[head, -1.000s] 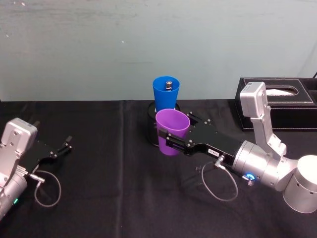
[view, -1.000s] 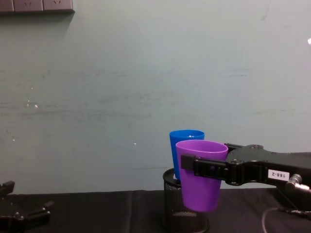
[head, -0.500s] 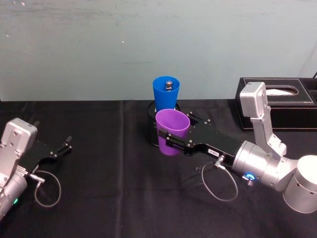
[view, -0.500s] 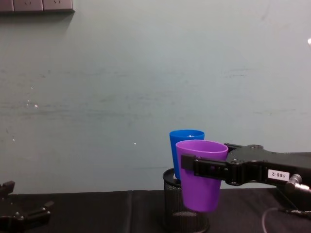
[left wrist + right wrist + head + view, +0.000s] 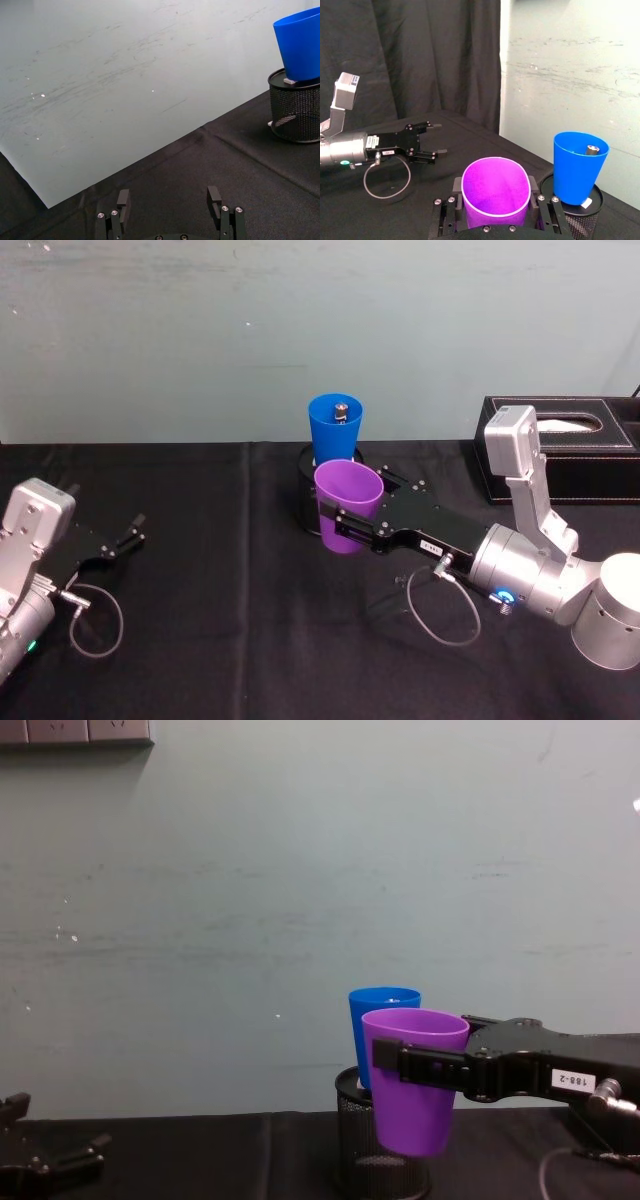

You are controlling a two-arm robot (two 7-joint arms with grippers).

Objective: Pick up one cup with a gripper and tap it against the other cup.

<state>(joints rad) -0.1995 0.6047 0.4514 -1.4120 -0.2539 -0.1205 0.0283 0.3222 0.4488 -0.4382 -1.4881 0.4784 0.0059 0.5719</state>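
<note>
Gripping the purple cup (image 5: 348, 502) just below its rim, the right claw (image 5: 345, 527) is clenched on it at frame centre in the head view. The cup appears raised off the counter (image 5: 200, 590), evidently to meet the blue cup (image 5: 334, 428), which stands on an upturned mesh pen holder (image 5: 304, 502) just behind. The purple cup's long axis is vertical, mouth up. Contact between the cups cannot be confirmed. The left claw (image 5: 138, 528) lies released at lower left.
</note>
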